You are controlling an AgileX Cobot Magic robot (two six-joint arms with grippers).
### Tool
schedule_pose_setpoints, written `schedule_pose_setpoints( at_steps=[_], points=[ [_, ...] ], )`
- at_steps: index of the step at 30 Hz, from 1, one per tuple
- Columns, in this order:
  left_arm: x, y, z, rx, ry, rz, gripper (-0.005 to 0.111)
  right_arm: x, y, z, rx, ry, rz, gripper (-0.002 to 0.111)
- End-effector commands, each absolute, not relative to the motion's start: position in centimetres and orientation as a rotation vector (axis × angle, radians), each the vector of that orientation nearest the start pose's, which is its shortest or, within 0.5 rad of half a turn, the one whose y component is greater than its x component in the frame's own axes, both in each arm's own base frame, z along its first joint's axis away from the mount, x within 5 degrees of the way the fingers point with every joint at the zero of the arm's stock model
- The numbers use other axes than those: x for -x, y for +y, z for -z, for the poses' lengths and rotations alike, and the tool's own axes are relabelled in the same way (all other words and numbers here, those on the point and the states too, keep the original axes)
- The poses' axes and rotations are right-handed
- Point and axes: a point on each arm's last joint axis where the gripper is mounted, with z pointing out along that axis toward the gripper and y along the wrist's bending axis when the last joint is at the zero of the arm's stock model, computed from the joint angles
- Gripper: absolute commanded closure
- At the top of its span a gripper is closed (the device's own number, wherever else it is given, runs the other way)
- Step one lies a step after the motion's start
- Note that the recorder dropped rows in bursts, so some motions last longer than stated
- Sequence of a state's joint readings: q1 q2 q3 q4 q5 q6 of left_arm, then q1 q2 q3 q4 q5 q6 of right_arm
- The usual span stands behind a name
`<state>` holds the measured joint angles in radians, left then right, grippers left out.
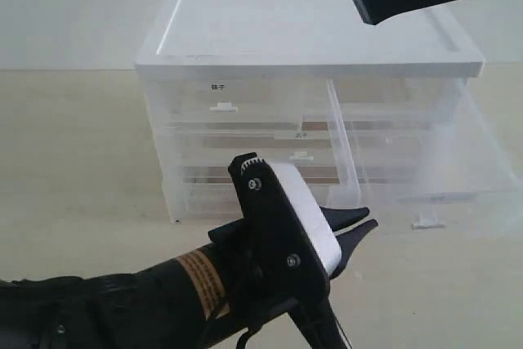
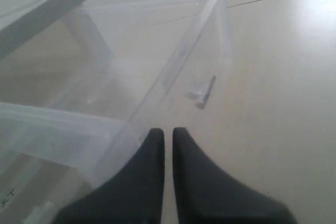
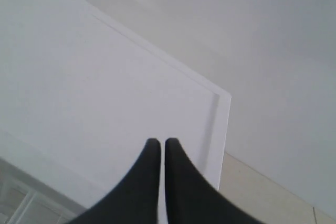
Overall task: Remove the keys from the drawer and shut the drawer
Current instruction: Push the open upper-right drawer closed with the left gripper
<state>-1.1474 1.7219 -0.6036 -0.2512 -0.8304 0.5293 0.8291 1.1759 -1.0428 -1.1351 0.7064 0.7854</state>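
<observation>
The drawer [image 1: 409, 161] is the right half-width translucent one, pulled far out of the cabinet toward the front, with its white tab handle [image 1: 428, 222] low at its front. The left wrist view looks down on the same drawer [image 2: 176, 69] and tab [image 2: 202, 94]; what shows of its inside holds nothing. The keys are not in any view. My left gripper [image 1: 365, 220] is shut and empty, hovering just beside the drawer's near left corner. My right gripper [image 1: 372, 2] hangs shut and empty above the cabinet's white top [image 3: 79, 77].
The white-topped cabinet [image 1: 302, 30] stands on a beige table. Its left half-width drawer [image 1: 223, 107] bears a dark label and is closed. A full-width drawer [image 1: 301, 155] lies below it. My left arm fills the lower left of the exterior view.
</observation>
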Motion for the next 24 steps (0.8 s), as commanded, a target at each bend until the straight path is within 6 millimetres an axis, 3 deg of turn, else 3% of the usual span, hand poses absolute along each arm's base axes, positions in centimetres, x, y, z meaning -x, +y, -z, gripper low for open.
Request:
schedule_pose_setpoints(
  at_steps=[1, 8, 16, 24],
  points=[
    [-15.1, -28.8, -18.3, -1.089, 1.38, 0.42, 0.102, -20.6, 14.5, -38.0, 0.59, 1.797, 0.207, 0.108],
    [-15.9, -29.5, -19.5, -1.063, 1.337, 0.394, 0.102, -20.6, 14.6, -38.0, 0.585, 1.808, 0.194, 0.108],
    [-19.2, -27.7, -19.7, -0.966, 1.398, 0.349, 0.102, -20.6, 14.8, -37.9, 0.591, 1.809, 0.168, 0.108],
    [-19.4, -27.9, -20.1, -0.981, 1.363, 0.426, 0.102, -20.5, 14.9, -37.9, 0.594, 1.815, 0.151, 0.108]
  ],
)
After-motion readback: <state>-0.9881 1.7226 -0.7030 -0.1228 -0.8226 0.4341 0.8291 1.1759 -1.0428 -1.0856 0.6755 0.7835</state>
